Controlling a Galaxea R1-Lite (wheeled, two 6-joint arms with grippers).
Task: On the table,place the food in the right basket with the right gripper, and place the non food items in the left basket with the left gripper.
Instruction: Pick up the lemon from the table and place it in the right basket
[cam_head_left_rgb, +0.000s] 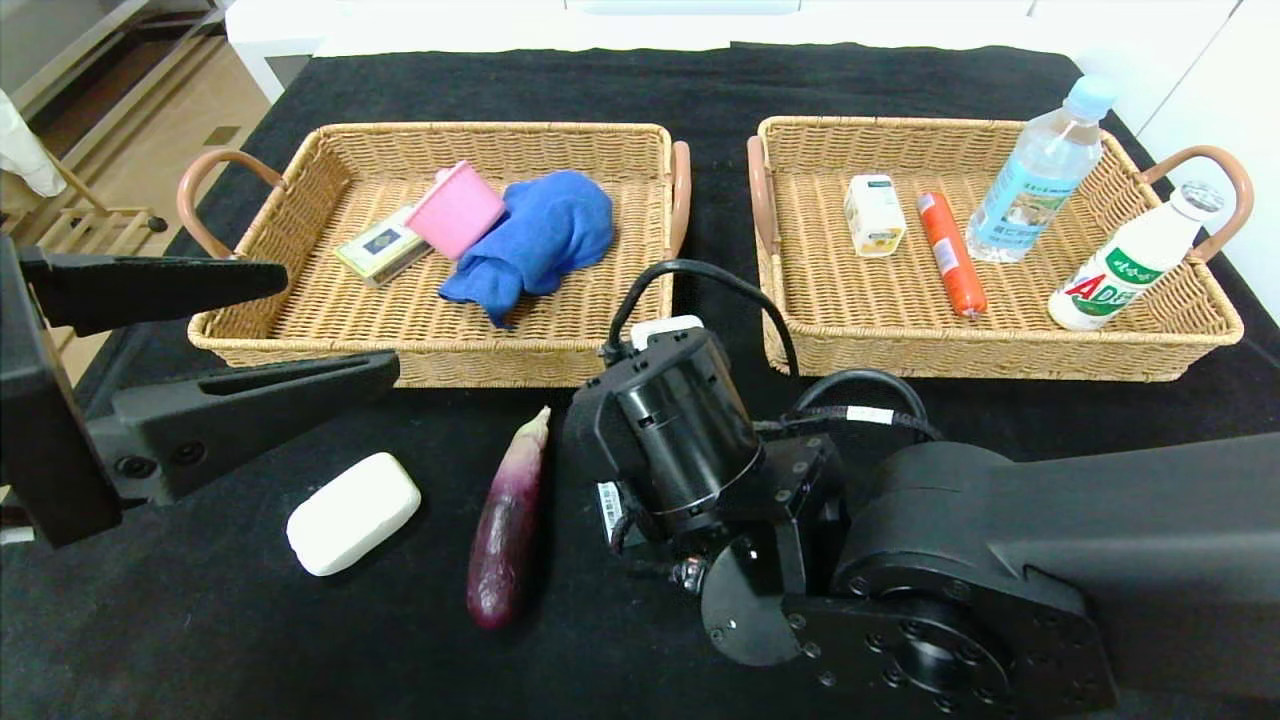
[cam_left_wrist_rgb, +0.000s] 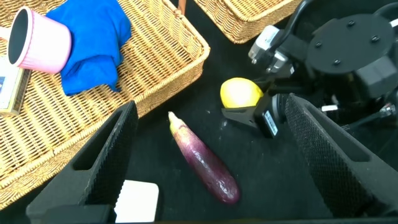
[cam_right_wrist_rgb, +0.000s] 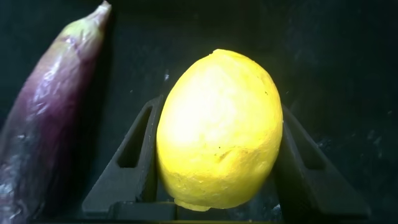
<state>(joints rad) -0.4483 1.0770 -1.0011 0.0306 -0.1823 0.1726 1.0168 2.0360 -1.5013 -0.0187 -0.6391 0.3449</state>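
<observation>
My right gripper (cam_right_wrist_rgb: 217, 109) is shut on the yellow oval fruit (cam_right_wrist_rgb: 217, 130), with a finger against each side, low over the black table (cam_head_left_rgb: 200, 620) in front of the baskets. From the head view its jaws are hidden under its own wrist (cam_head_left_rgb: 680, 430). A purple aubergine (cam_head_left_rgb: 508, 520) lies just to its left. Left of that lies the white soap-like bar (cam_head_left_rgb: 352, 512). My left gripper (cam_head_left_rgb: 340, 320) hangs open above the bar, holding nothing. The right basket (cam_head_left_rgb: 1000, 355) holds a white carton (cam_head_left_rgb: 874, 214), an orange-red sausage (cam_head_left_rgb: 952, 253) and a white drink bottle (cam_head_left_rgb: 1125, 265).
The left basket (cam_head_left_rgb: 430, 355) holds a pink cup (cam_head_left_rgb: 455, 210), a blue cloth (cam_head_left_rgb: 535, 240) and a small flat box (cam_head_left_rgb: 380, 245). A clear water bottle (cam_head_left_rgb: 1040, 175) with a blue cap lies in the right basket. My right arm (cam_head_left_rgb: 1000, 560) spans the table's near right.
</observation>
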